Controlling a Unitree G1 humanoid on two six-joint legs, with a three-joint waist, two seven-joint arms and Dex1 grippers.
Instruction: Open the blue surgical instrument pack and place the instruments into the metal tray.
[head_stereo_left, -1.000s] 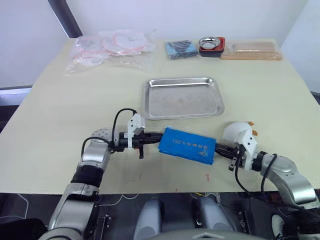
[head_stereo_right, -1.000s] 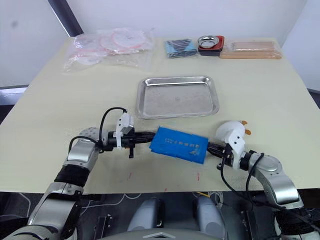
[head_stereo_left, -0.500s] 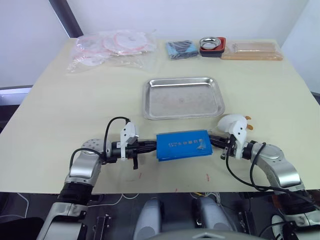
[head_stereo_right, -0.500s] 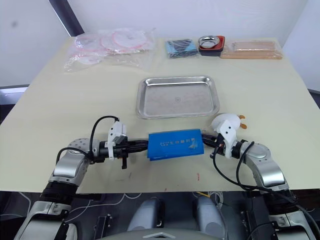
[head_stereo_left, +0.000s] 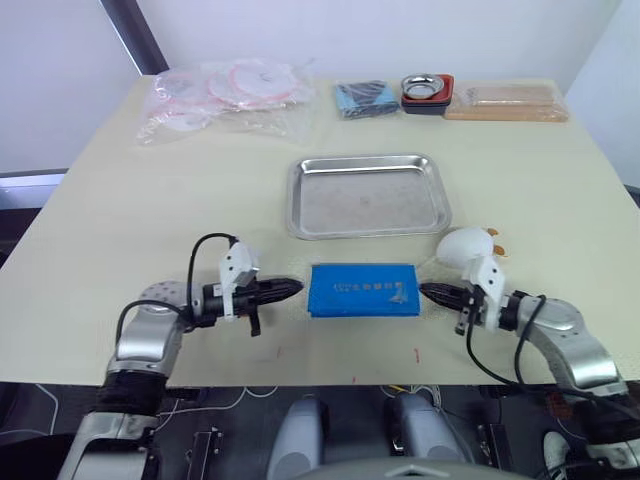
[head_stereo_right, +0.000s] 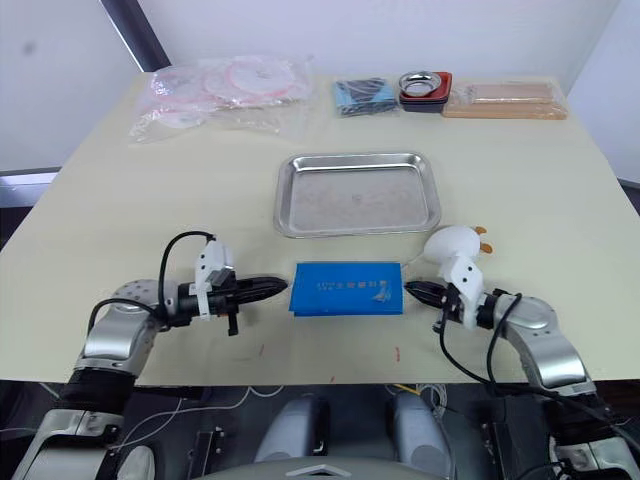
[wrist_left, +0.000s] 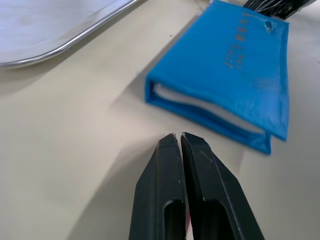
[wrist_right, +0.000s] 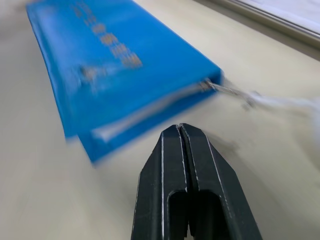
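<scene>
Both grippers, left and right, are pinched together, empty, flanking the closed pack lying flat near the table edge. It looks soft, light; best pinched at its open edge. Beyond sits the empty tray.

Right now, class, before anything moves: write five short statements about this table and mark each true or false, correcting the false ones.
1. The blue surgical instrument pack lies closed on the table. True.
2. The metal tray holds instruments. False: it is empty.
3. The left gripper is shut. True.
4. The right gripper clamps the pack. False: it is shut, just beside the pack.
5. The pack lies inside the tray. False: it lies on the table, nearer the robot.
</scene>
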